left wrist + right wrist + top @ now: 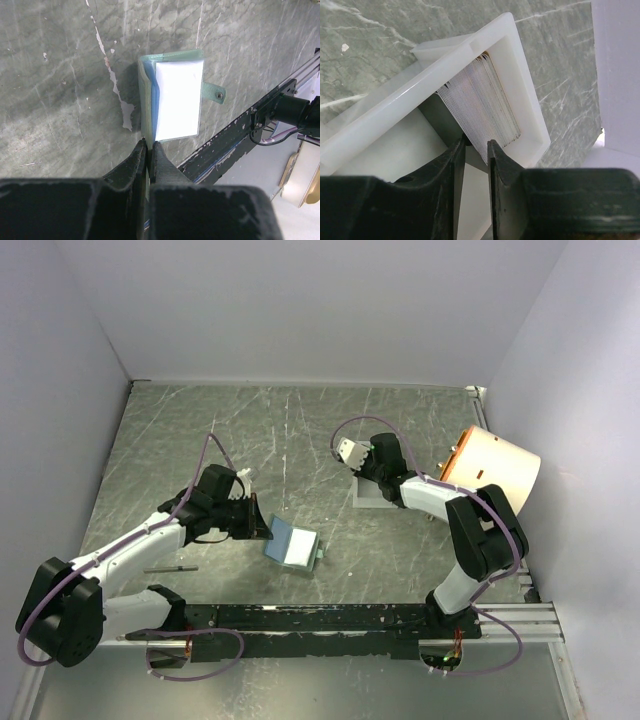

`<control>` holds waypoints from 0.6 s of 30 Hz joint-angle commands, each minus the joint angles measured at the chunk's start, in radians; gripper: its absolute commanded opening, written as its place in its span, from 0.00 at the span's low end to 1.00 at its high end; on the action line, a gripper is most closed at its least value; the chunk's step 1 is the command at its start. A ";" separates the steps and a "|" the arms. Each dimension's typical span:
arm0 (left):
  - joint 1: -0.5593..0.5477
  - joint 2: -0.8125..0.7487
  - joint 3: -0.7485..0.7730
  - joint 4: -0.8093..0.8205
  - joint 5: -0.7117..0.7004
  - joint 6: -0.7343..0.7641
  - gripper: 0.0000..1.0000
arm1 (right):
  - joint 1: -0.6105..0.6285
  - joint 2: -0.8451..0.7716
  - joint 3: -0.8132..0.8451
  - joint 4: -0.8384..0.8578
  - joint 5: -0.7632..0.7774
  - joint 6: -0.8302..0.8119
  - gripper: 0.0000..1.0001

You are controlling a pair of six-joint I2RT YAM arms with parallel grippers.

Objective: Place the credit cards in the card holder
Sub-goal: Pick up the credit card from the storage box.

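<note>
Task barely begun. The holder (172, 95) lies open on the tabletop (60, 75), near centre, with a white card visibly inside. The left fingers (141, 155) are clenched on its left edge. The cards (480, 100) stand stacked in the tray (520, 65), just right of centre. The right fingers (456, 160) straddle the stack, and whether they pinch a card cannot be told. A white card fills the holder's pocket.

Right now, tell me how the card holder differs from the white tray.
The card holder is a green folding wallet lying open; the white tray is rigid plastic with raised walls. The tray holds a stack of cards on edge; the card holder shows no such stack. The left gripper pinches the card holder's edge; the right gripper is open over the tray's cards. Both rest on the table.
</note>
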 commanded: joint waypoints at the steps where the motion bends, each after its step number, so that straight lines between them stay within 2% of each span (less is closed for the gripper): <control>1: -0.008 -0.022 -0.001 0.026 0.031 0.006 0.08 | -0.012 -0.026 0.015 0.013 -0.025 0.003 0.24; 6: -0.007 -0.023 -0.002 0.027 0.030 0.006 0.08 | -0.015 -0.036 0.021 -0.002 -0.021 -0.001 0.22; 18: -0.006 -0.015 -0.003 0.032 0.030 0.006 0.08 | -0.020 -0.074 0.048 -0.079 -0.031 -0.010 0.09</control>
